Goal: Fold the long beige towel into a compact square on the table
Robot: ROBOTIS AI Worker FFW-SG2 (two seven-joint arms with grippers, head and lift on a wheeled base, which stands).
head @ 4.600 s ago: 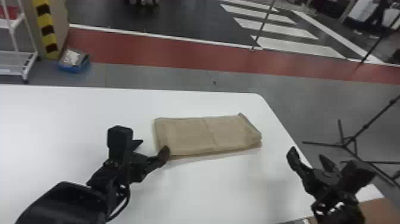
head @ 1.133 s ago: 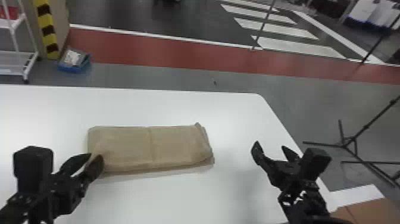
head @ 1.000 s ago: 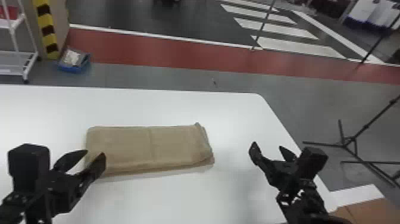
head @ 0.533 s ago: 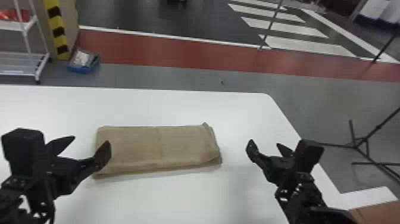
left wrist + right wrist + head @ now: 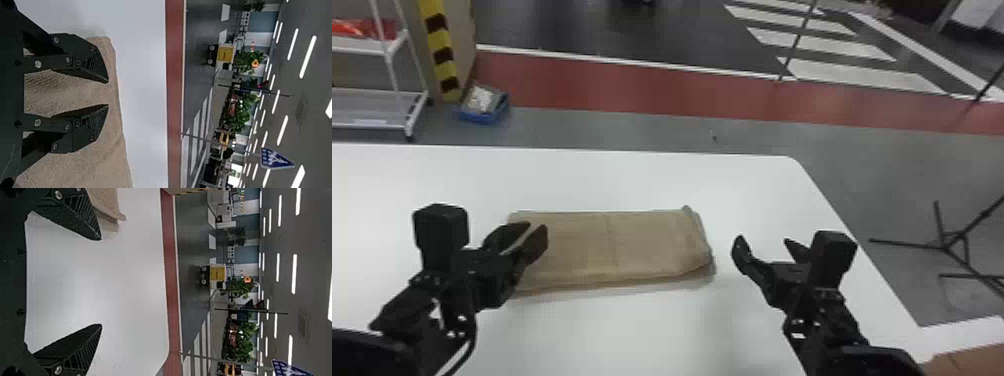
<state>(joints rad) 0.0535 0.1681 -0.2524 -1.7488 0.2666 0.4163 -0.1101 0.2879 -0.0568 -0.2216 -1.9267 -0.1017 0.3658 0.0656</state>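
Observation:
My left gripper (image 5: 529, 237) is over the left end of the folded beige towel (image 5: 632, 245), which lies flat as a long rectangle on the white table (image 5: 642, 330). In the left wrist view the left gripper (image 5: 108, 93) has its fingers apart, with the towel (image 5: 105, 160) behind them and nothing pinched. My right gripper (image 5: 764, 242) stands to the right of the towel, above the table. In the right wrist view the right gripper (image 5: 101, 282) is spread wide, and a corner of the towel (image 5: 105, 201) lies beside one finger.
The table's right edge (image 5: 857, 250) runs down past my right arm. Beyond it are a black tripod stand (image 5: 944, 245) on the floor and a brown box (image 5: 967, 362) at the lower right. A white shelf rack (image 5: 407, 110) and a blue bin (image 5: 482, 105) stand behind the table.
Against half a second ago, the head view has shifted and my left gripper has come rightward over the towel's left end. Earlier, the towel lay farther right, then was moved left.

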